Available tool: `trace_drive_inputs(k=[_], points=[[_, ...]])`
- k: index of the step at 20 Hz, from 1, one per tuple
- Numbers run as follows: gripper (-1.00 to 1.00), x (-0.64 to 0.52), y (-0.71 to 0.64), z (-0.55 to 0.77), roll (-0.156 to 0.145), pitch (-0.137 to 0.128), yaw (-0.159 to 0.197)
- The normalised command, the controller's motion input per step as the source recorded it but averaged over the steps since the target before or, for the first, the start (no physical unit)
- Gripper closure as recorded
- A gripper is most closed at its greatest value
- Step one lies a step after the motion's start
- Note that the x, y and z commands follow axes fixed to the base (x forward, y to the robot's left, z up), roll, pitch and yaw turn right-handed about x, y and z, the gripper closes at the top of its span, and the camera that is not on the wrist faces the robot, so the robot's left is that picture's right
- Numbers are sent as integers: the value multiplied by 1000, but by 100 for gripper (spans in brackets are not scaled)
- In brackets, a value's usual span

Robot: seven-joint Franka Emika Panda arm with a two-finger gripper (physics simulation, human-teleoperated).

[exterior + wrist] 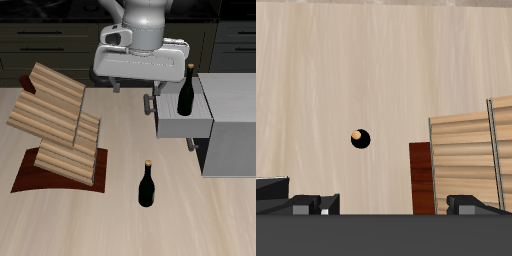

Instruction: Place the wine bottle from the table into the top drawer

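The wine bottle (147, 185), dark with a tan cork, stands upright on the table (120, 215) nearer the front edge. The wrist view looks straight down onto the wine bottle's (360, 138) cork. My gripper (140, 84) hangs high over the table's back part, well away from that bottle. In the wrist view the gripper (391, 205) is open, its fingers wide apart with nothing between them. The top drawer (185, 126) is pulled out of the grey cabinet (232, 135). A second, look-alike bottle (187, 90) stands upright at the open drawer; whether it is inside it I cannot tell.
A slatted wooden rack (58, 120) on a dark red-brown base (30, 180) stands beside the table bottle; the rack (471, 160) also shows in the wrist view. The drawer's bar handle (149, 103) sticks out toward the rack.
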Motion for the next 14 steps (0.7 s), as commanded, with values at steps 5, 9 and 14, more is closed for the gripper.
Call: trace_drive_inputs(k=[5, 9, 14], points=[[-100, 160, -103, 10, 68, 14, 28], [-100, 132, -162, 2, 3, 4, 13], [-100, 82, -79, -102, -25, 12, -8]])
